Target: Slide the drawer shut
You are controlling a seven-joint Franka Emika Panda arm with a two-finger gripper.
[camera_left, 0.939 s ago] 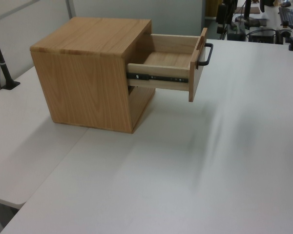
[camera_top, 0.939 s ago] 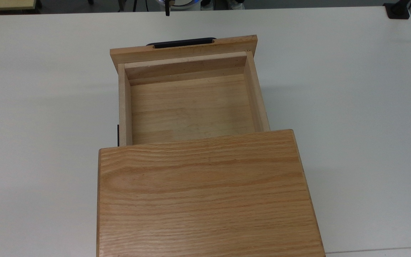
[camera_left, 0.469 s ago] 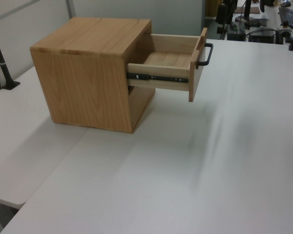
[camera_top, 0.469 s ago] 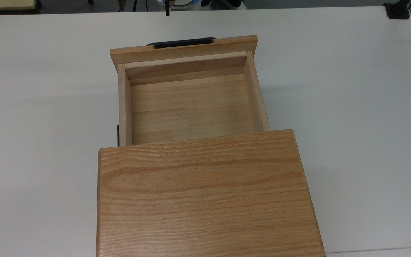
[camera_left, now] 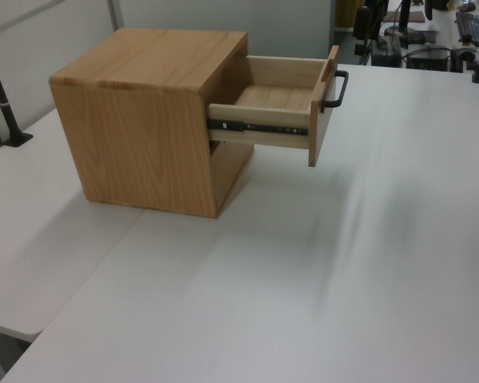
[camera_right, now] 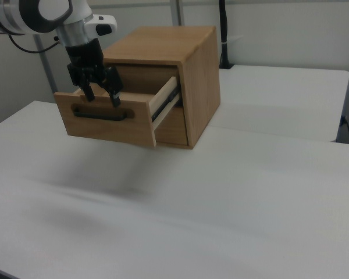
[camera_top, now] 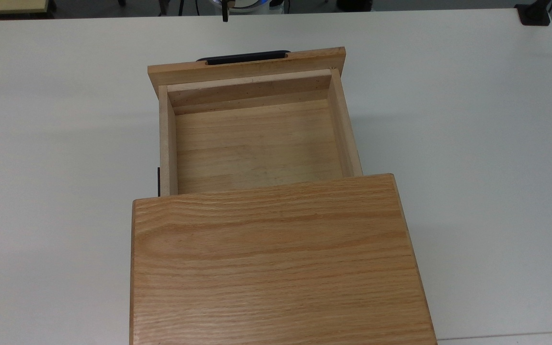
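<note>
The light oak drawer (camera_top: pixel 257 143) stands pulled far out of the cabinet body (camera_top: pixel 276 258) and is empty inside. Its front panel (camera_right: pixel 104 125) carries a thin black bar handle (camera_right: pixel 102 113), which also shows in the top view (camera_top: pixel 242 57) and the left view (camera_left: pixel 339 89). A black slide rail runs along the drawer side (camera_left: pixel 259 126). In the right view my gripper (camera_right: pixel 100 96) hangs open, its dark fingertips (camera_right: pixel 113 97) pointing down and overlapping the front panel's top edge just above the handle. Nothing is held between them.
The cabinet (camera_left: pixel 144 136) sits on a white table (camera_top: pixel 472 143) with wide bare surface in front of the drawer. A black clamp post (camera_left: pixel 4 112) stands at the left view's left edge. Desks and equipment (camera_left: pixel 431 40) lie beyond the table.
</note>
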